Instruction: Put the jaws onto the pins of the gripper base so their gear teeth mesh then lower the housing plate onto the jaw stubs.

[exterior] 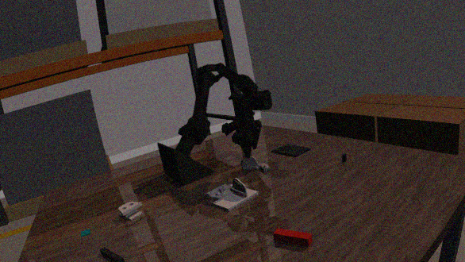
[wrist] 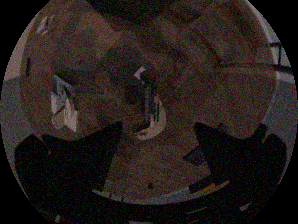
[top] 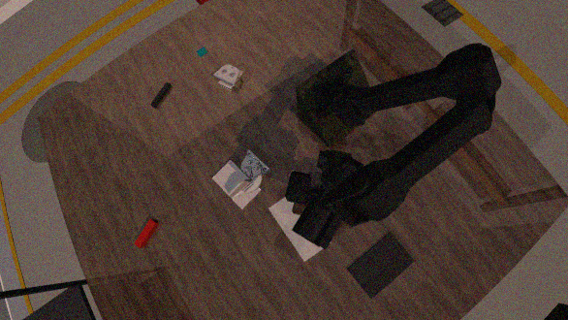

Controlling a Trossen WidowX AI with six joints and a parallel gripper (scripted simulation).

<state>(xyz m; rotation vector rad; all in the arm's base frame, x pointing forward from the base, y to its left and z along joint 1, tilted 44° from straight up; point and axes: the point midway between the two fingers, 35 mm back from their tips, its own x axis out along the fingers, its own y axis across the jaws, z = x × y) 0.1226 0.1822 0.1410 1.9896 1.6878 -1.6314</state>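
Observation:
The gripper base (top: 223,178) (exterior: 228,205) is a pale plate on the table. On it are a grey patterned piece (top: 254,165) (exterior: 217,192) and an upright fin; pins and gear teeth are too small to make out. A loose grey-and-white jaw (exterior: 250,163) (wrist: 161,117) lies apart from the base, below my gripper, its pale face partly hidden by the arm in the top view. The white housing plate (top: 228,75) (exterior: 130,209) with two holes lies on the table away from both. My gripper (top: 305,208) (exterior: 247,150) (wrist: 160,125) is open and empty, above the loose jaw.
A red block (top: 146,233) (exterior: 293,237), a black stick (top: 161,95) (exterior: 112,255) and a teal chip (top: 202,51) (exterior: 86,233) lie on the table. A dark square pad (top: 380,264) (exterior: 291,150) lies beyond the loose jaw. A small black object (exterior: 343,158) stands farther right in the exterior view.

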